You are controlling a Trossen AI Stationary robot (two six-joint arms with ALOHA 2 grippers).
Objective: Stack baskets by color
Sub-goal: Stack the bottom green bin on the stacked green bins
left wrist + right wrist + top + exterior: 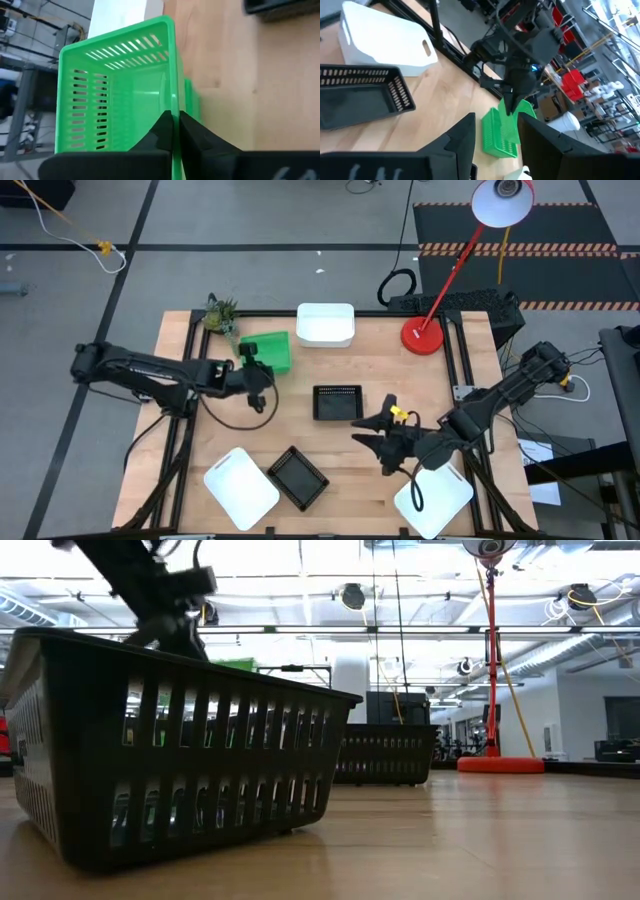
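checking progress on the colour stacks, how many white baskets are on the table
3 white plastic baskets: far edge centre, near-left corner upside down, near-right corner under the right arm. The far one may hide others nested inside.

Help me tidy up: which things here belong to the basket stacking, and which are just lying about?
Job: green basket in left pincer; black baskets; white baskets; right pincer.
Lying about: red lamp; small plant.

Wooden desk [380, 380] with baskets
White baskets [326, 324], black baskets [337, 402], red lamp base [422, 337] and plant [220, 313] rest on it.
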